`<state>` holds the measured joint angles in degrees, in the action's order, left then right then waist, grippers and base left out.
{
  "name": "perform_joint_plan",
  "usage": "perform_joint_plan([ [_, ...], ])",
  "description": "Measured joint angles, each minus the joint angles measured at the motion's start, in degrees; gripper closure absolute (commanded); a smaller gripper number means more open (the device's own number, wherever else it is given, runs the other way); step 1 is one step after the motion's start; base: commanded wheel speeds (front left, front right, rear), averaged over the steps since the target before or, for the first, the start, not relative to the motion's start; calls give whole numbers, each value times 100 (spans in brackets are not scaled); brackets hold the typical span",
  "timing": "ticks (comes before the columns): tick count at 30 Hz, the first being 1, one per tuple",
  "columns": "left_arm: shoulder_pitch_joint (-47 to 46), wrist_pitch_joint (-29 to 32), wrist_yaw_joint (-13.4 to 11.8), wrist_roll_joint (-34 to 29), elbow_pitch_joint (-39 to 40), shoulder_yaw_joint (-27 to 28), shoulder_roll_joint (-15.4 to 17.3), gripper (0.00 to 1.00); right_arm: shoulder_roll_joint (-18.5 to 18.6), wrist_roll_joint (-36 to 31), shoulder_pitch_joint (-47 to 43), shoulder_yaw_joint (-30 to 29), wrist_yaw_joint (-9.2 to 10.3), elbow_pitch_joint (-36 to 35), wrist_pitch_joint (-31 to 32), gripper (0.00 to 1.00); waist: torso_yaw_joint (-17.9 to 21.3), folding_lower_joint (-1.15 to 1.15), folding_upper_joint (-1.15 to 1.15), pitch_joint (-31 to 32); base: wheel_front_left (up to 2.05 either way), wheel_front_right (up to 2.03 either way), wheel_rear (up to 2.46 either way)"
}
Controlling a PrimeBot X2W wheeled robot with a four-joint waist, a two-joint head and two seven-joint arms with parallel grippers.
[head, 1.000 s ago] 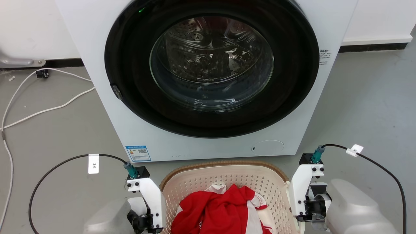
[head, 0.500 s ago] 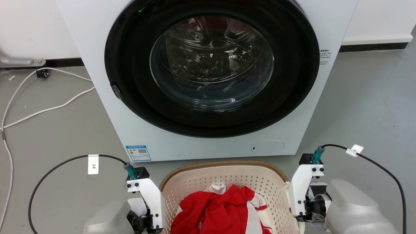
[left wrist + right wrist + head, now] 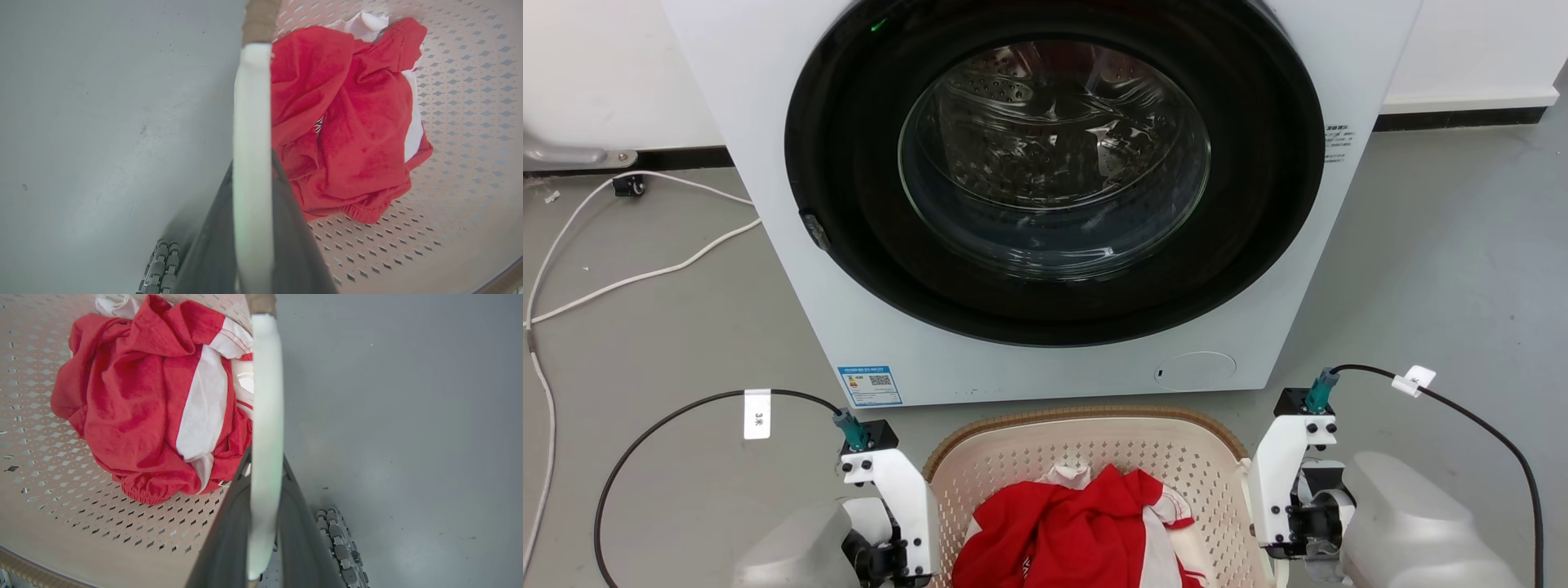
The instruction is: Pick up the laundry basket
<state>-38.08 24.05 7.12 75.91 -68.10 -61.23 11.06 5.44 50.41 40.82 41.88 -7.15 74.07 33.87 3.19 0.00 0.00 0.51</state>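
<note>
Cream plastic full of small holes is seen at the near edge of the head view. The laundry basket (image 3: 1094, 449) is set just in front of the washing machine (image 3: 792, 245), in the middle. Its brown rim (image 3: 1086, 412) is seen on the far side, but its near part is cut off by the picture edge. A red and white cloth (image 3: 1070, 523) is piled inside. The left gripper (image 3: 886, 559) is seen at the basket's left side and the right gripper (image 3: 1303, 523) at its right side. Their fingers are hidden here. A white cable (image 3: 645, 273) is laid on the grey floor (image 3: 1445, 269), far to the left.

In the left wrist view, the basket's left handle (image 3: 252, 102) is squeezed between the two dark fingers (image 3: 212, 249) of the left gripper, which are closed tight on it. The fingers are blurred. The cloth is seen in the basket on one side of the handle and bare floor on the other. A ribbed grey part (image 3: 157, 265) is cut off at the bottom and is hard to make out.

In the right wrist view, the right handle (image 3: 266, 375) is clamped the same way between the right gripper's dark fingers (image 3: 222, 543). It cannot be told whether the basket is touching the floor.
</note>
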Motion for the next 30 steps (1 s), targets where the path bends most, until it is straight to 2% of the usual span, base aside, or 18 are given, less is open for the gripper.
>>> perform_joint_plan([
  [30, -5, -56, 0, 142, -12, -138, -1, 100, 5, -3, -25, -29, 0, 0, 23, 100, 31, 0, 0, 6, 0, 0, 0],
])
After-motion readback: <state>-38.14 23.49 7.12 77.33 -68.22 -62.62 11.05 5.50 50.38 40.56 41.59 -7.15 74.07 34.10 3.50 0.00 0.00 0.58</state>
